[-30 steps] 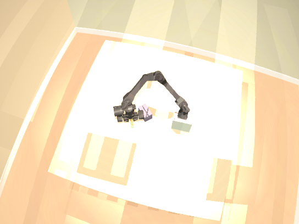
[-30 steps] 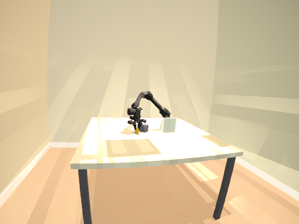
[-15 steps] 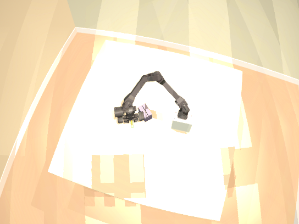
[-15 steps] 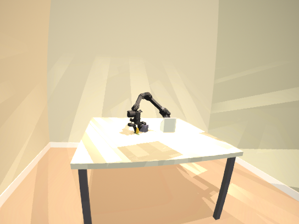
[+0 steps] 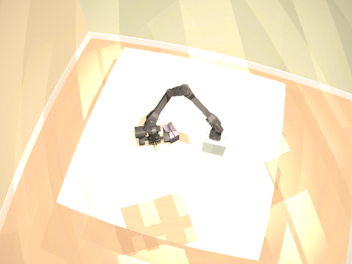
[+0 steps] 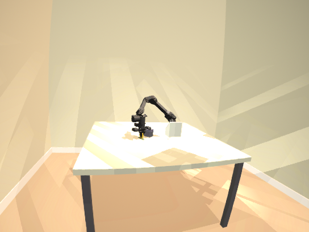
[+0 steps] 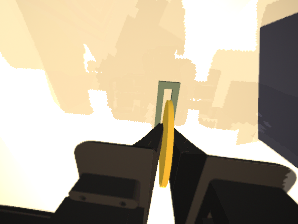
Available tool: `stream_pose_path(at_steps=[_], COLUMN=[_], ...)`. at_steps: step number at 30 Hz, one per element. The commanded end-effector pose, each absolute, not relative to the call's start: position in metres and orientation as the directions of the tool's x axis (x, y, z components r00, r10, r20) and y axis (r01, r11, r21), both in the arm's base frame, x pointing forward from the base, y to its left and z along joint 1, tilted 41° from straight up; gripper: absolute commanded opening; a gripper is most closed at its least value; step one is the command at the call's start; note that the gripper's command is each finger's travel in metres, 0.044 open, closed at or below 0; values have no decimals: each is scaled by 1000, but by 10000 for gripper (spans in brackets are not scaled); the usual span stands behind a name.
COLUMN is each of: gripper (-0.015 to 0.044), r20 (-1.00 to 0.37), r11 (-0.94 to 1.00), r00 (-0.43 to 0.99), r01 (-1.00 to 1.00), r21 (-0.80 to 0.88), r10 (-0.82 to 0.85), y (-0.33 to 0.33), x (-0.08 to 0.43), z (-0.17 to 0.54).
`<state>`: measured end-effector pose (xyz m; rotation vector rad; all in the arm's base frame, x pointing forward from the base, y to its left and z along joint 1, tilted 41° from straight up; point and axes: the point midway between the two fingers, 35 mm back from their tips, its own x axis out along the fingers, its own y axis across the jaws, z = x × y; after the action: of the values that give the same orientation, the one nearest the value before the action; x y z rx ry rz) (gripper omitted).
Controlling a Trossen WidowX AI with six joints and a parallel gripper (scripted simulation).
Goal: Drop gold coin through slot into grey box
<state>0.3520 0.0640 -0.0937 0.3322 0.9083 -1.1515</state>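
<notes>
My gripper [image 5: 154,142] [image 6: 141,133] [image 7: 163,127] points down at the coin, with its fingers closed on both faces of it. The gold coin [image 5: 155,145] [image 6: 142,136] [image 7: 169,145] is upright, edge-on in the wrist view. The dark-green holder [image 7: 169,85] is a narrow frame just beneath the coin; I cannot tell whether the coin's lower edge is still inside it. The purplish-grey box [image 5: 173,135] [image 6: 148,133] [image 7: 280,90] stands close to the right of the gripper. Dark lines cross its lid in the top view; its slot is not clear.
The arm rises from its base [image 5: 215,134] at the right and arches over to the gripper. A pale block [image 5: 213,147] [image 6: 175,129] stands at that base. Everything stands on the white table [image 5: 97,162] [image 6: 113,153], with bright patches and shadows across it.
</notes>
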Motion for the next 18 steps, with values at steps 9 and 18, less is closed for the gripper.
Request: stream_pose_path(at_steps=[9, 18], gripper=[0, 0], r20=[-761, -762], r11=[407, 408], r00=[112, 113], r01=[889, 888], r21=[-211, -210], r10=[-639, -638], y=[68, 82], x=[352, 351], z=[-89, -75])
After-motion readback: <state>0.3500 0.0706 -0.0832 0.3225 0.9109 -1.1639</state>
